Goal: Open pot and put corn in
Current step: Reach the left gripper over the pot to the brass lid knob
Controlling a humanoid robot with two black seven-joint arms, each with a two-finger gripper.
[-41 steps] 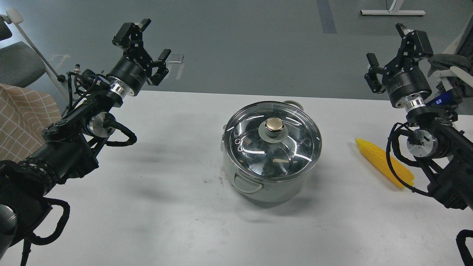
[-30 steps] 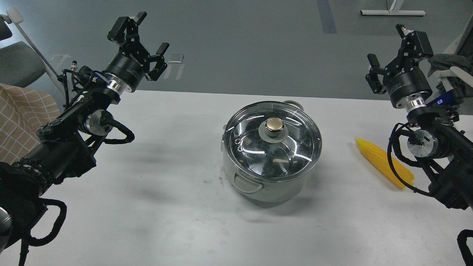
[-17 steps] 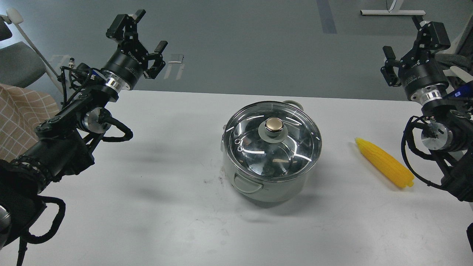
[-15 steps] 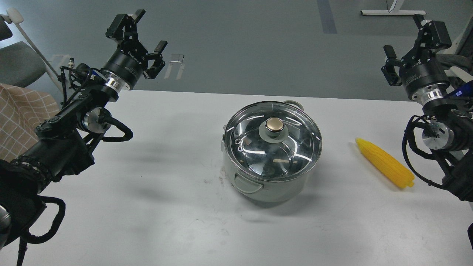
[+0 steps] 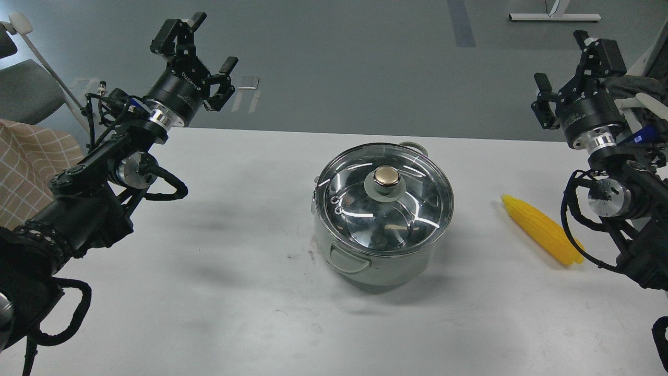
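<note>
At far left, the left gripper (image 5: 195, 49) hangs spread and empty, well apart from the pot (image 5: 383, 214) at desk (image 5: 209, 292) centre. Its glass lid (image 5: 365, 209) could slip from a poor pinch on the knob (image 5: 386, 176). Corn (image 5: 543, 230) lies right, partly behind cable; the right gripper (image 5: 571, 70) seems parted, empty.

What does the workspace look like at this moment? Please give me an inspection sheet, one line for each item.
Surface: white table, faint dark scuffs near the pot.
Job's things: pot centre, glass lid on; corn cob lying to its right, apart.
Clutter: nothing seen.
Grippers: left gripper open, raised, empty; right gripper open, raised, empty.
Cables: black cable loops hang on both arms, one crossing the corn's blunt end.
Surroundings: grey floor, chair, checked cloth at left.
</note>
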